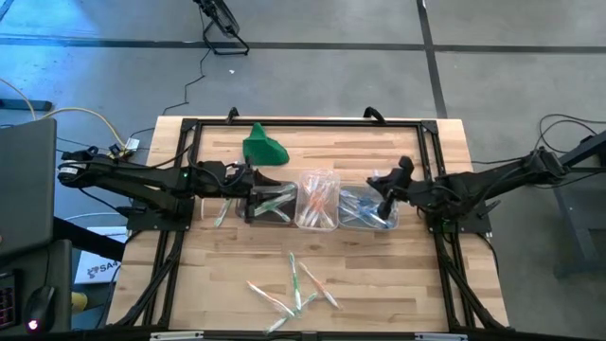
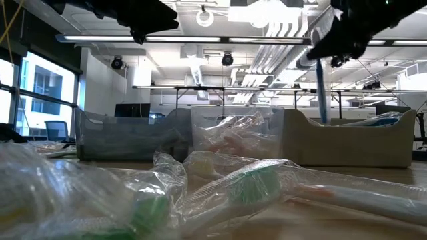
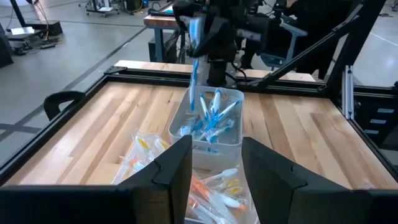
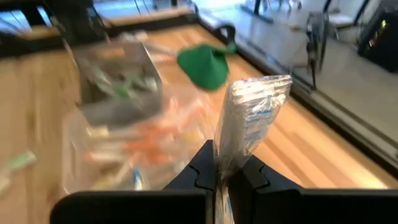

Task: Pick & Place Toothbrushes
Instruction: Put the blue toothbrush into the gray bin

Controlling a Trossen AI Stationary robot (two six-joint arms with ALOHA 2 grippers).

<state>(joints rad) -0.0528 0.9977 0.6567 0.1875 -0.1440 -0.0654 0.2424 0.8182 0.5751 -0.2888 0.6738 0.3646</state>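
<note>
Three small rectangular tubs sit in a row mid-worktop: the left tub (image 1: 272,203) holds green-tipped toothbrushes, the middle tub (image 1: 317,201) orange-pink ones, the right tub (image 1: 365,208) blue ones. The right gripper (image 1: 386,201), clamped shut, holds a plastic-wrapped blue toothbrush (image 4: 249,127) upright above the right tub. The left gripper (image 1: 248,188) hangs open, holding nothing, over the left tub. Loose wrapped toothbrushes (image 1: 298,287) lie near the worktop's front edge.

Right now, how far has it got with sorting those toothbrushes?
Well along: three tubs already hold green, orange and blue brushes. The right gripper is shut on a wrapped blue toothbrush above the blue tub. The left gripper is open, empty. Several loose toothbrushes remain on the table.
</note>
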